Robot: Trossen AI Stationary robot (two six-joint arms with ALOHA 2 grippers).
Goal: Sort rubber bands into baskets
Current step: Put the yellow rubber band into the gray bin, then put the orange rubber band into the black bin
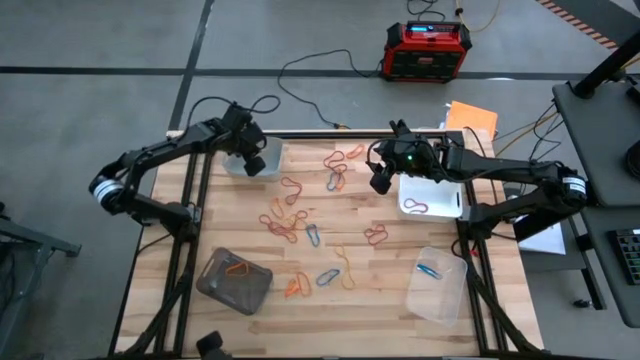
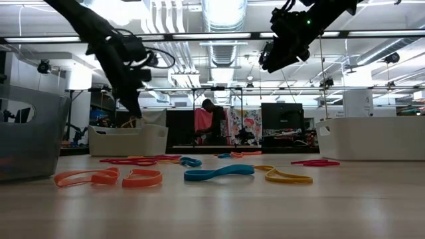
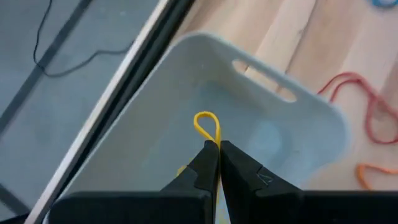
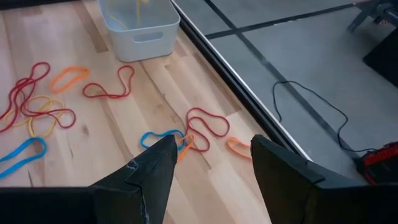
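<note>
Yellow rubber band [image 3: 207,126] pinched between closed fingers of left end effector [image 3: 217,149], hanging over light grey basket [image 3: 311,118] at 11 o'clock on the desk [image 1: 380,290]. Loose bands [image 1: 290,222] scattered mid-desk; red one in white basket [image 1: 445,200] at 3 o'clock. Right end effector [image 4: 211,158] hovering with fingers spread apart above bands [image 4: 186,134] near 12 o'clock edge
</note>
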